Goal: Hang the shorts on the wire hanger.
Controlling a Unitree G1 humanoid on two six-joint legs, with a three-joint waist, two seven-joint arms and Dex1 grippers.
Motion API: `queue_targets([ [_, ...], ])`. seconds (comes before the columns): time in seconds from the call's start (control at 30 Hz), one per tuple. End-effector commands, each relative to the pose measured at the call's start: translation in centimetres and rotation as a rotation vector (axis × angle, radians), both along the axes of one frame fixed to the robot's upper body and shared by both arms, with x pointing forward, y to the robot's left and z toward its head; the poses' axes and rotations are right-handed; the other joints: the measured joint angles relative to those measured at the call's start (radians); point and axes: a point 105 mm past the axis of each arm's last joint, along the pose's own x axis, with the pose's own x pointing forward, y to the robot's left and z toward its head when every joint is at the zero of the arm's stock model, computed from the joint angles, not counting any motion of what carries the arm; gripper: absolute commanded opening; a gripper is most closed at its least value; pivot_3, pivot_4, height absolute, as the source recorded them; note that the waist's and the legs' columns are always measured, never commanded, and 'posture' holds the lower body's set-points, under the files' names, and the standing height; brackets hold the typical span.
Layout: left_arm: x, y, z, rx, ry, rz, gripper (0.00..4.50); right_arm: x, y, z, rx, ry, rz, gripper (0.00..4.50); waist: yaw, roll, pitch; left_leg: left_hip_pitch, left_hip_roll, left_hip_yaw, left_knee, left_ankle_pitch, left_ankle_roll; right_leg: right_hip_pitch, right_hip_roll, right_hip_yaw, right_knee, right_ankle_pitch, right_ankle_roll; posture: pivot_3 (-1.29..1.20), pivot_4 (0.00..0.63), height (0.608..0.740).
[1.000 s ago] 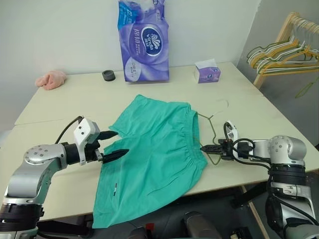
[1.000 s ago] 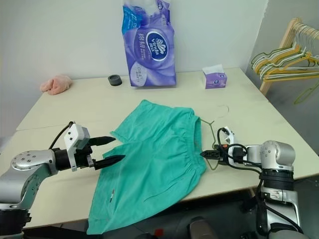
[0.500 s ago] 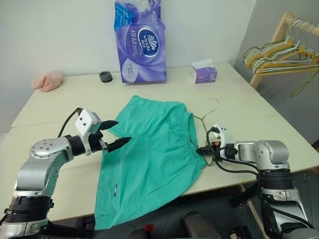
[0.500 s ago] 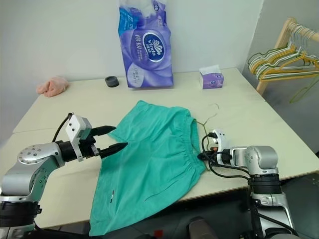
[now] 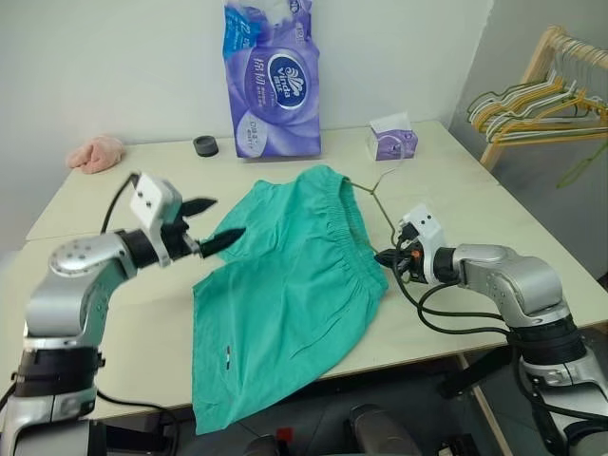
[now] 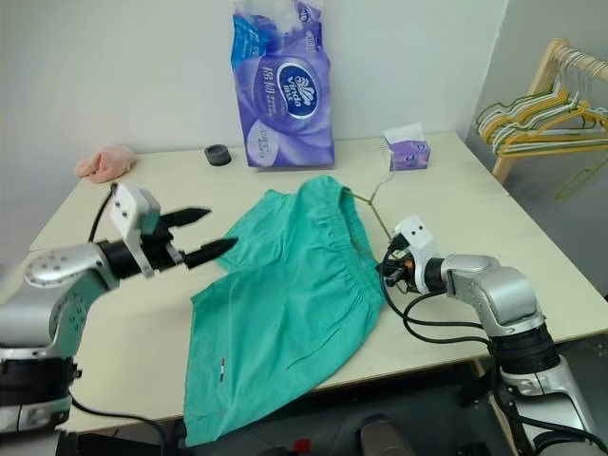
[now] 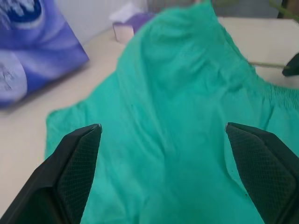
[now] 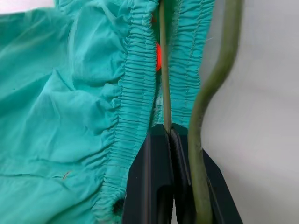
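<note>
Right wrist view brings out what the head views cannot: the right gripper [image 8: 170, 135] has its two black fingers pressed together on a thin wire of the wire hanger [image 8: 162, 70], which runs along the gathered waistband of the shorts [image 8: 74, 107], with a small orange-red spot showing at the band. A thicker olive stretch of wire curves past just to the side of the fingers.

From the head views, the one pair of teal shorts [image 5: 285, 285] lies across the middle of the table [image 5: 114, 180], its waistband side lifted toward the right gripper [image 5: 383, 256] and its near leg hanging over the near edge. The single hanger [image 5: 380, 195] stretches from the gripper toward the far side of the table, its hook lying near a small purple tissue box [image 5: 391, 139].

Left wrist view looks down on the green cloth between two widely parted fingers; the left gripper [image 5: 211, 220] hovers open above the left leg of the shorts, touching nothing.

Farther out stand one tall purple pack of paper rolls [image 5: 271, 76], whose printing is too small to read, one dark ring-shaped object [image 5: 205, 145] and one pink cloth lump [image 5: 95, 152]. At the far right a wooden rack [image 5: 532, 85] holds a bunch of yellow, green and white hangers [image 5: 522, 109].
</note>
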Motion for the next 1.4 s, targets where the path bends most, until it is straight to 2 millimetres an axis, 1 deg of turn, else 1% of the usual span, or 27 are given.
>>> queue_targets([
  [0.03, 0.2, -0.4, 2.7, 0.061, -0.094, -0.051, 4.48, -0.4, 1.3, 2.0, -0.07, -0.16, 0.115, 0.0, -0.002, 0.0, -0.001, 0.0, 0.0, 0.0, 0.0, 0.0, 0.0, 0.0, 0.0, 0.0, 0.0, 0.0, 0.0, -0.28, 0.0, 0.74],
  [0.13, 0.5, -1.2, 3.3, 0.144, -0.118, -0.123, 4.48, -0.8, 1.9, 1.9, -0.118, -0.202, 0.167, 0.0, -0.005, 0.0, -0.002, 0.0, 0.0, 0.0, 0.0, 0.0, 0.0, 0.0, 0.0, 0.0, 0.0, 0.0, 0.0, -0.28, 0.0, 0.74],
  [0.23, 0.8, -1.8, 3.0, 0.228, -0.119, -0.188, 4.48, -1.1, 2.3, 1.8, -0.171, -0.249, 0.218, 0.0, -0.008, 0.001, -0.003, 0.0, 0.0, 0.0, 0.0, 0.0, 0.0, 0.0, 0.0, 0.0, 0.0, 0.0, 0.0, -0.29, 0.0, 0.74],
  [0.4, 0.7, -2.4, 1.0, 0.351, -0.072, -0.291, 4.48, -1.3, 2.7, 2.1, -0.233, -0.325, 0.277, 0.0, -0.019, 0.001, -0.003, 0.0, 0.0, -0.001, 0.0, 0.0, 0.0, 0.0, 0.0, 0.0, 0.0, 0.0, 0.0, -0.29, 0.003, 0.74],
  [0.5, 0.6, -3.2, -0.8, 0.406, -0.034, -0.354, 4.48, -1.3, 3.0, 2.4, -0.283, -0.393, 0.318, 0.0, -0.02, 0.001, -0.003, 0.0, 0.0, -0.001, 0.0, 0.0, 0.0, 0.0, 0.0, 0.0, 0.0, 0.0, 0.0, -0.3, 0.004, 0.74],
  [0.6, 0.8, -3.5, -2.3, 0.464, -0.029, -0.379, 4.48, -1.3, 3.2, 2.6, -0.315, -0.439, 0.355, 0.0, -0.021, 0.001, -0.003, 0.0, 0.0, -0.001, 0.0, 0.0, 0.0, 0.0, 0.0, 0.0, 0.0, 0.0, 0.0, -0.3, 0.004, 0.74],
  [0.73, 1.6, -3.9, -2.9, 0.456, -0.037, -0.376, 4.48, -1.4, 3.6, 3.0, -0.336, -0.486, 0.394, 0.0, -0.021, 0.0, -0.003, 0.0, 0.0, -0.001, 0.0, 0.0, 0.0, 0.0, 0.0, -0.001, 0.0, 0.0, 0.0, -0.31, 0.006, 0.74],
  [0.87, 0.8, -4.1, -4.7, 0.499, 0.003, -0.437, 4.48, -1.5, 3.8, 3.4, -0.335, -0.518, 0.411, 0.0, -0.024, 0.0, -0.003, 0.0, 0.0, -0.001, 0.0, 0.0, 0.0, 0.0, 0.0, 0.0, 0.0, 0.0, 0.0, -0.31, 0.006, 0.74],
  [1.0, 0.4, -4.0, -5.5, 0.51, 0.031, -0.461, 4.48, -1.6, 3.9, 3.5, -0.327, -0.529, 0.419, 0.0, -0.025, 0.0, -0.003, 0.0, 0.0, -0.001, 0.0, 0.0, 0.0, 0.0, 0.0, -0.001, 0.0, 0.0, 0.0, -0.31, 0.006, 0.74],
  [1.1, 0.2, -3.9, -5.8, 0.503, 0.042, -0.465, 3.93, -1.7, 4.1, 3.8, -0.311, -0.539, 0.43, 0.0, -0.025, 0.0, -0.003, 0.0, 0.0, -0.001, 0.0, 0.0, 0.0, 0.0, 0.0, -0.001, 0.0, 0.0, 0.0, -0.31, 0.01, 0.74],
  [1.2, 0.0, -4.0, -6.1, 0.501, 0.047, -0.469, 3.03, -1.9, 4.4, 4.0, -0.3, -0.554, 0.449, 0.0, -0.025, 0.0, -0.003, 0.0, 0.0, -0.002, 0.0, 0.0, 0.0, 0.0, -0.001, -0.001, 0.0, 0.0, 0.0, -0.31, 0.01, 0.74],
  [1.23, -0.1, -4.1, -6.2, 0.497, 0.048, -0.47, 2.81, -2.0, 4.4, 4.0, -0.299, -0.56, 0.455, 0.0, -0.025, 0.0, -0.003, 0.0, 0.0, -0.001, 0.0, 0.0, 0.0, 0.0, -0.001, -0.001, 0.0, 0.0, 0.0, -0.31, 0.01, 0.74],
  [1.4, -0.5, -4.4, -6.6, 0.48, 0.052, -0.467, 1.29, -2.3, 4.7, 4.4, -0.288, -0.589, 0.486, 0.0, -0.025, 0.0, -0.003, 0.0, 0.0, -0.002, 0.0, 0.0, 0.0, 0.0, -0.001, -0.001, 0.0, 0.0, 0.0, -0.31, 0.012, 0.74],
])
